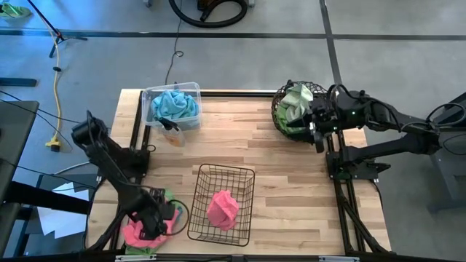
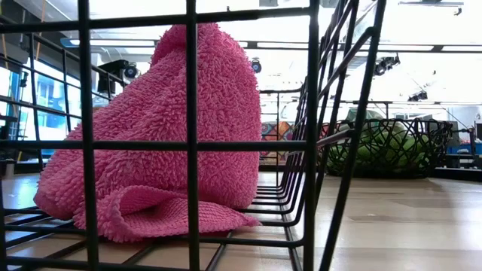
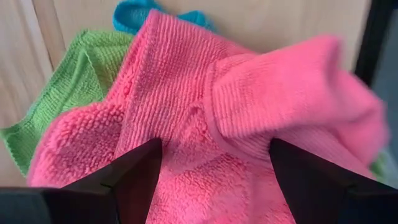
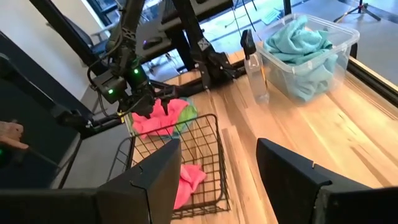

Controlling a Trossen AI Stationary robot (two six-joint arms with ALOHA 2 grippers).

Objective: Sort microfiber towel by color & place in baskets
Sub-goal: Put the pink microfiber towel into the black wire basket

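- Left pincer (image 1: 153, 222), lower left of frame: jaws apart, straddling a pink towel (image 3: 249, 124) on the unsorted pile (image 1: 142, 231); green and blue remain beneath
- Right pincer (image 1: 317, 122), upper right: jaws apart, empty, beside the round basket (image 1: 280, 120) holding green
- Sorted: blue in clear bin (image 1: 191, 89), pink in wire basket (image 1: 247, 175)

No text, label, brand, number or sign can be read anywhere in these views. Nothing legible is carried by the towels, the baskets, the table or the arms, and nothing in the room behind can be made out as writing.
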